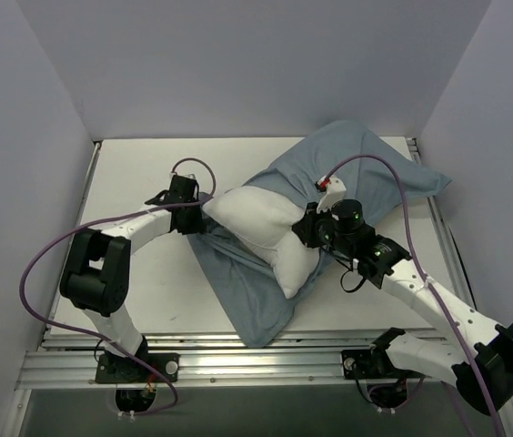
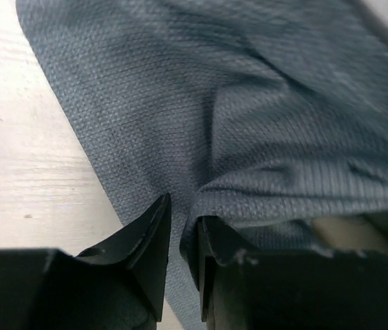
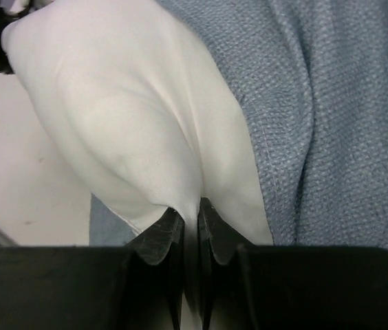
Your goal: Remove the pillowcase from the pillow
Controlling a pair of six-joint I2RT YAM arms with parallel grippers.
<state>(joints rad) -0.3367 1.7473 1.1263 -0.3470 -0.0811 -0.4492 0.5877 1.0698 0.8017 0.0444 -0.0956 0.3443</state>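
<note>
The blue-grey pillowcase (image 1: pixel 238 291) lies crumpled across the middle of the table, reaching from the near edge to the far right. The white pillow (image 1: pixel 261 232) lies on it, its near part bare, its far end against or under the cloth. My left gripper (image 1: pixel 193 211) sits at the pillow's left end, slightly open at a fold of the pillowcase (image 2: pixel 297 158); its midpoint shows in the left wrist view (image 2: pixel 184 230). My right gripper (image 1: pixel 306 232) sits on the pillow's right side, shut on a pinch of the white pillow (image 3: pixel 139 124); its midpoint shows in the right wrist view (image 3: pixel 189 220).
The pale table (image 1: pixel 138 182) is walled by grey panels on the left, back and right. An aluminium rail (image 1: pixel 238 364) runs along the near edge by the arm bases. Purple cables loop over both arms.
</note>
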